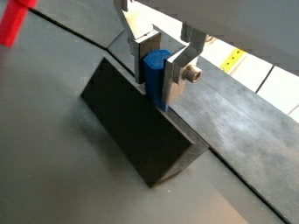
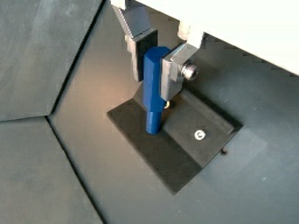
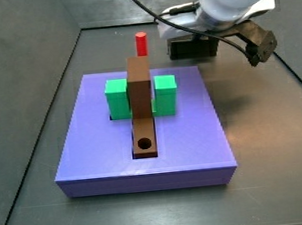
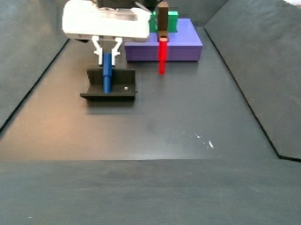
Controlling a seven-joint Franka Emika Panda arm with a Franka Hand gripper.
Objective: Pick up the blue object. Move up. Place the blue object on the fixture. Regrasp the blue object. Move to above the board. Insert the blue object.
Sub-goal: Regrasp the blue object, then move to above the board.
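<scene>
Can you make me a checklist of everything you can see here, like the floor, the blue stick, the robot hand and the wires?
Surface: dark grey floor, bare around the things.
Job's things: blue object tilted over the fixture; board apart from them.
Clutter: nothing seen.
Grippers: gripper above the fixture, fingers closed on the blue object.
Cables: black cable along the arm to the gripper.
Surroundings: dark walls.
</scene>
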